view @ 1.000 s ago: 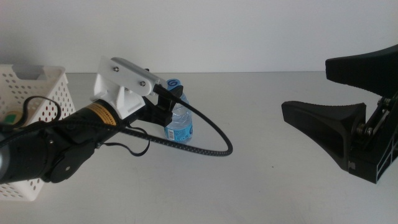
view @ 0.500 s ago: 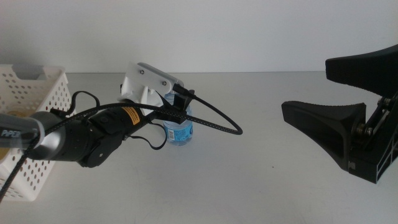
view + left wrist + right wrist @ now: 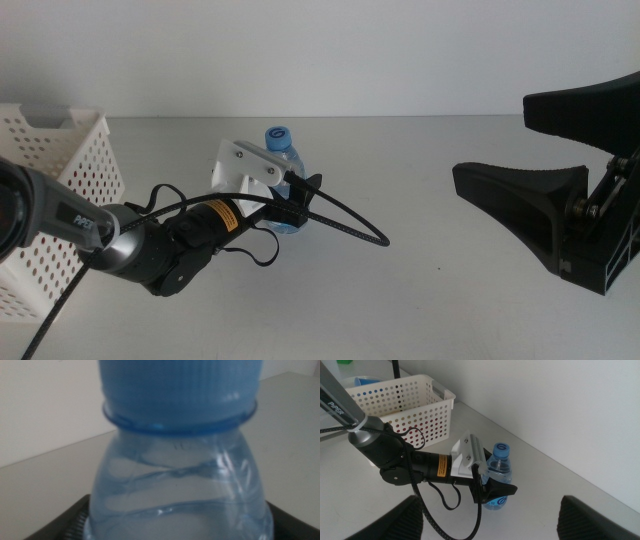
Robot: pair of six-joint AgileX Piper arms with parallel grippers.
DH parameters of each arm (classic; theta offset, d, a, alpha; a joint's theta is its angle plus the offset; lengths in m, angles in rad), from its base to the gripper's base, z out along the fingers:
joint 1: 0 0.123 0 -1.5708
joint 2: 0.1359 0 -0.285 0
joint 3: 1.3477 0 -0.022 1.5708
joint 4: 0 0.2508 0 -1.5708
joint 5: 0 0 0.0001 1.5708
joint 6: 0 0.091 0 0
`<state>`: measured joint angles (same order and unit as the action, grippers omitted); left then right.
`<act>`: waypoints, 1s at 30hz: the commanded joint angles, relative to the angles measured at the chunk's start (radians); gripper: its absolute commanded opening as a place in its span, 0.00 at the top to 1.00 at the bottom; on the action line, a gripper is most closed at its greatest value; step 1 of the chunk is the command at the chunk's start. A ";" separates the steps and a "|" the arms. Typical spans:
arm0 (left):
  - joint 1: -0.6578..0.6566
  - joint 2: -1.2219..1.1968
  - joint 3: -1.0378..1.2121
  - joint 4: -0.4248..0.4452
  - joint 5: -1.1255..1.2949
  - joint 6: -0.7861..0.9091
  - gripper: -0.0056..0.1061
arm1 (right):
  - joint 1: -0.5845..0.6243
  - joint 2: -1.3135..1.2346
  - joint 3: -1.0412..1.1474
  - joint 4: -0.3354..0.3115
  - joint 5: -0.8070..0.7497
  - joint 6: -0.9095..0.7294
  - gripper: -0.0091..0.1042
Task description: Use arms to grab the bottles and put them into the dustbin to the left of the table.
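Stretched low and nearly level from beside the white dustbin, the left arm has its left gripper with a jaw on each side of the upright water bottle on the table, while the right gripper waits, jaws apart.

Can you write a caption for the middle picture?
Left gripper around the upright water bottle, white dustbin nearby.
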<state>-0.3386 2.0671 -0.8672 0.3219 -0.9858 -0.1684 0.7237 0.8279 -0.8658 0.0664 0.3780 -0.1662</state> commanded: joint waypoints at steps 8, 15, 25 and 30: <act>0.000 0.006 -0.022 -0.012 -0.170 -0.018 0.16 | 0.003 -0.006 -0.033 -0.009 -0.073 -0.008 0.15; 0.000 0.006 -0.022 -0.008 -0.169 -0.018 0.49 | 0.003 -0.006 -0.033 -0.009 -0.073 -0.008 0.15; 0.000 -0.158 -0.022 0.156 0.253 -0.179 0.96 | 0.003 -0.006 -0.033 -0.009 -0.073 -0.008 0.15; 0.002 -0.333 -0.043 0.328 0.495 -0.457 0.97 | 0.003 -0.006 -0.033 -0.009 -0.073 -0.008 0.15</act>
<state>-0.3386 1.8509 -0.8702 0.6077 -0.4736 -0.5158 0.7237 0.8279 -0.8658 0.0656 0.3780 -0.1662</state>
